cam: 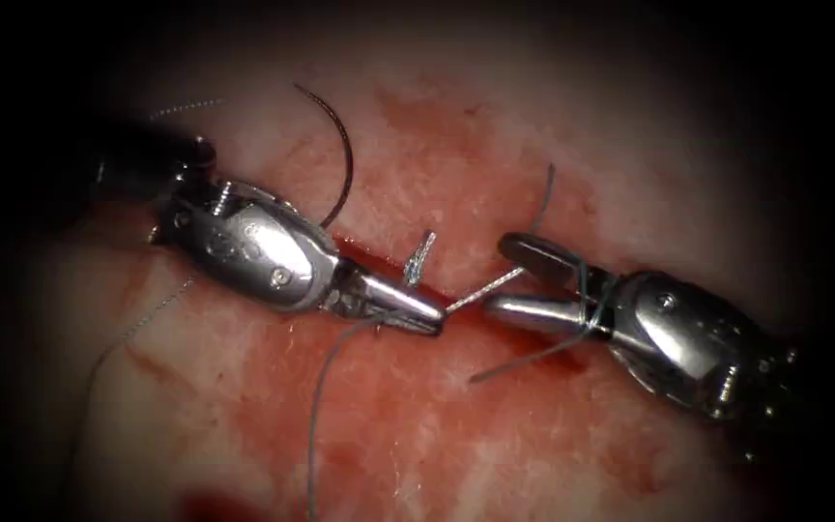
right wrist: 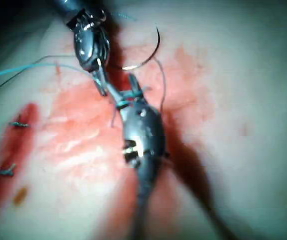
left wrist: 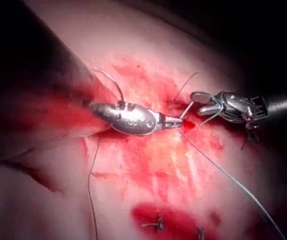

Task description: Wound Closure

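The cut (cam: 371, 261) runs across the reddened tissue (cam: 456, 164) between the two tools. My left tool (cam: 434, 317) comes in from the left with its jaws shut on the thread (cam: 483, 291). That taut stretch leads between the open jaws of my right tool (cam: 503, 277). Loops of thread (cam: 584, 295) wind around the right tool's jaws. Held by neither tool, the curved needle (cam: 344, 159) lies on the tissue behind the left tool. More thread (cam: 315, 416) trails from the left tool toward the front. The left wrist view shows the left tool (left wrist: 176, 121) and the right tool (left wrist: 199, 102).
A short thread tail (cam: 418, 257) stands up from the cut beside the left tool. Earlier stitches (right wrist: 18, 123) sit in a separate red cut in front of this one. A thin strand (cam: 137, 324) lies on the left of the tissue.
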